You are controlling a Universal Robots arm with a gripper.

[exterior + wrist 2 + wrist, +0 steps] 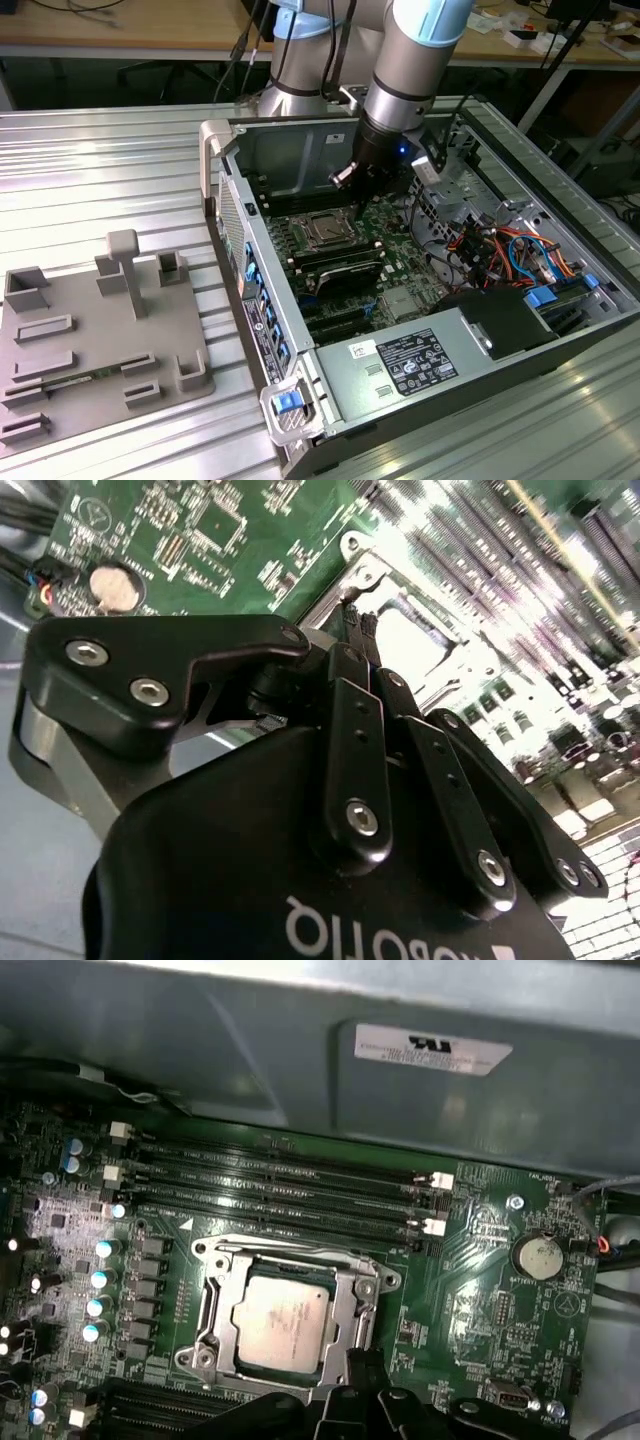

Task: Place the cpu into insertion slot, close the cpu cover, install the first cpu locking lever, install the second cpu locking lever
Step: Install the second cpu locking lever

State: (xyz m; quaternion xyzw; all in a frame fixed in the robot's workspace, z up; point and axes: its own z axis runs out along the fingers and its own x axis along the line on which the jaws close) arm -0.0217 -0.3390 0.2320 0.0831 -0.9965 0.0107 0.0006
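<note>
The cpu [283, 1320] lies flat in the insertion slot [205, 1352] on the green board, its silvery top facing up. The cpu cover [347, 1305] lies down around it as a metal frame. In the exterior view the socket [325, 232] sits inside the open computer case, and my gripper [360, 207] hangs just to its right, close above the board. In the first wrist view the gripper [360, 1358] is at the socket's near edge. The second wrist view shows the gripper [358, 620] shut, its black fingers [352, 720] pressed together with nothing seen between them.
Long black memory slots [290, 1175] run beside the socket, with the grey case wall [300, 1050] behind them. A coin battery [538, 1256] sits on the board. A grey power-supply box [400, 365] and coloured cables [510, 250] fill the case's other end. A grey fixture plate [90, 340] lies at the exterior view's left.
</note>
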